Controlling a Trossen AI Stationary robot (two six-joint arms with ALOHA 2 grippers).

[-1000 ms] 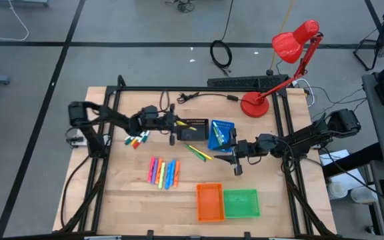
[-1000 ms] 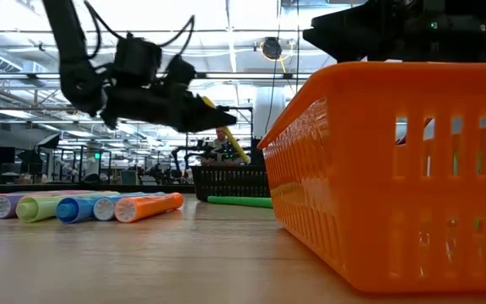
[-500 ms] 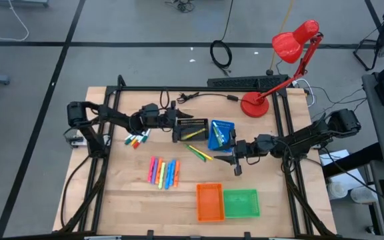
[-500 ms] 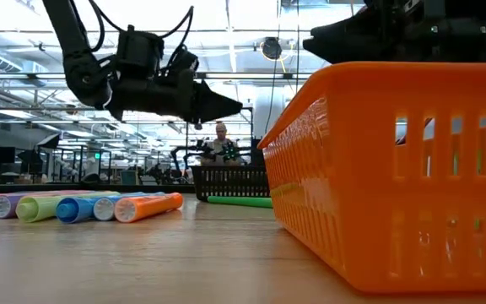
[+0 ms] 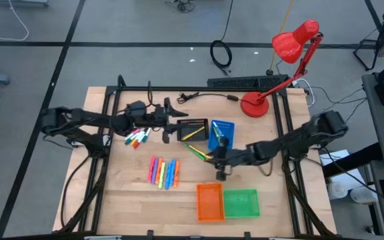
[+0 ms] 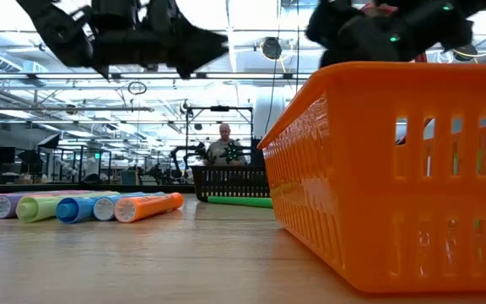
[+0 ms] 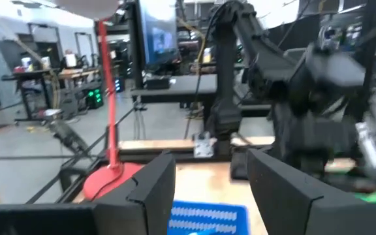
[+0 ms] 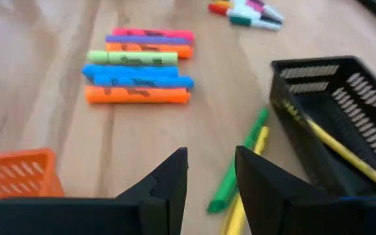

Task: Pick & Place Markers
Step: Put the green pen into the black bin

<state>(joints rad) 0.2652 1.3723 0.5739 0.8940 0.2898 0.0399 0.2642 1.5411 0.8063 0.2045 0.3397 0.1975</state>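
Slim glossy markers point(image 5: 163, 173) lie beside a slotted black tray point(image 5: 193, 130).

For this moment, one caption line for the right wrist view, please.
Open right claw above green marker; yellow marker in black tray.

Yellow marker point(image 5: 193, 133) in black tray point(image 5: 193, 124)

The counter point(image 5: 132, 193) is pale wood with a smooth, matt grain. The markers point(image 8: 136, 65) look like smooth plastic with a slight sheen. The orange tray point(image 6: 395, 169) and black tray point(image 8: 344, 98) are slotted plastic. The red lamp point(image 5: 292, 43) looks glossy. Both pincers' fingers point(image 8: 168, 176) are dark and matt.
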